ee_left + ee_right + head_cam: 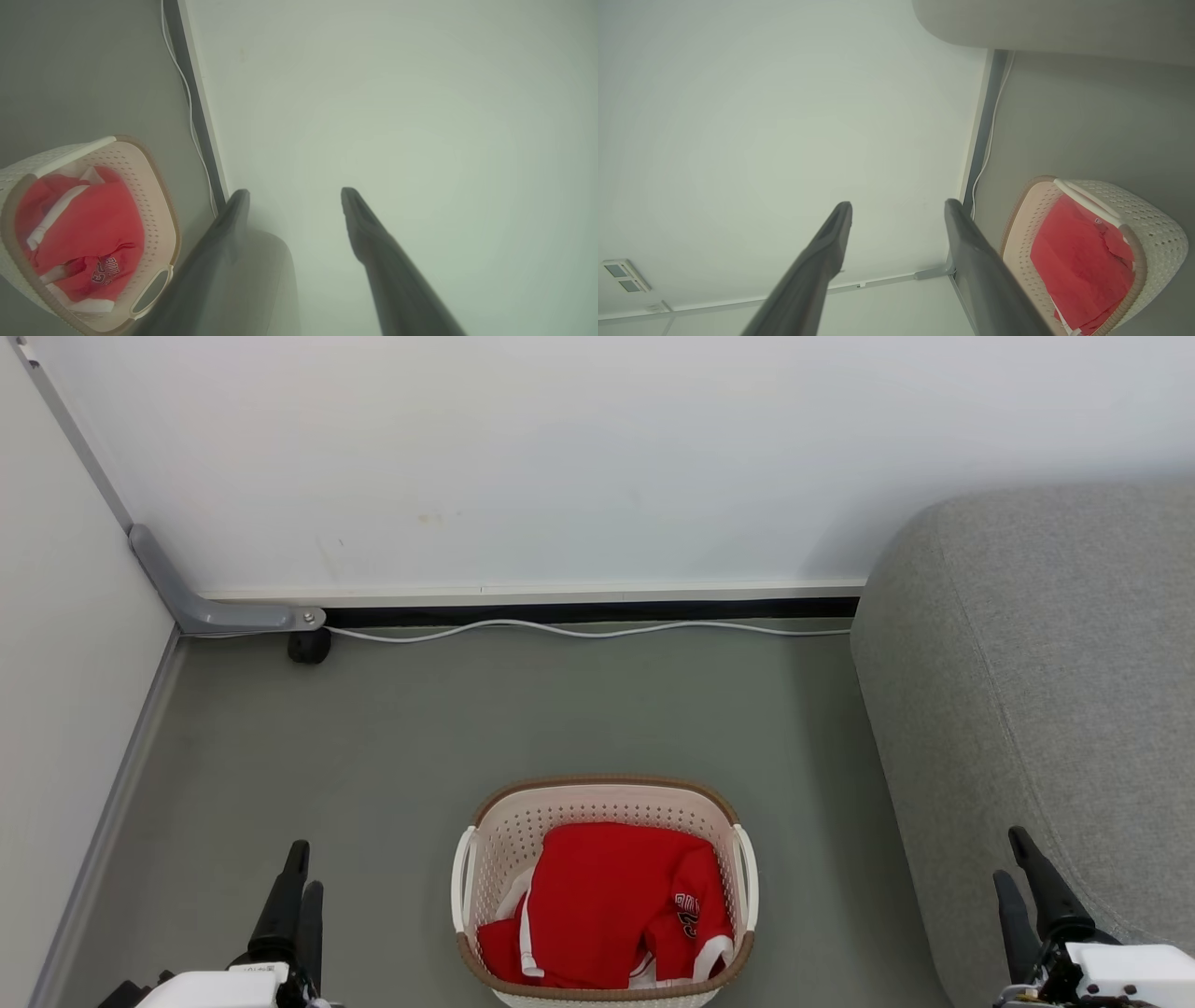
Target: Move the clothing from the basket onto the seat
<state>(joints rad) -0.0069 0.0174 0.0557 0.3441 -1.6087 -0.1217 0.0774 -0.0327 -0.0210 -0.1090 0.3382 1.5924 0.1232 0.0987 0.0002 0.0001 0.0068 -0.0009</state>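
Your left gripper (301,882) stands at the lower left of the head view, fingers drawn narrow and holding nothing. Your right gripper (1019,873) stands at the lower right, over the seat (1046,691) in that view. Nothing lies between its fingers, and they stand wide open.

Between the two grippers the basket (605,786) sits on the floor (420,728), mouth up, with its white handles to your left and right. Its rim is whole in the frame, and its long axis runs left to right. The clothing (607,896) is bunched inside, with the lettering (687,913) turned sideways by the right handle.

A strip of floor separates the basket from the seat's rounded edge. More floor runs ahead to the wall (560,457), where a cable (579,631) trails along the base.

The left wrist view gives you the lettering and white trim more plainly. The right wrist view adds a small pale fixture (623,275).
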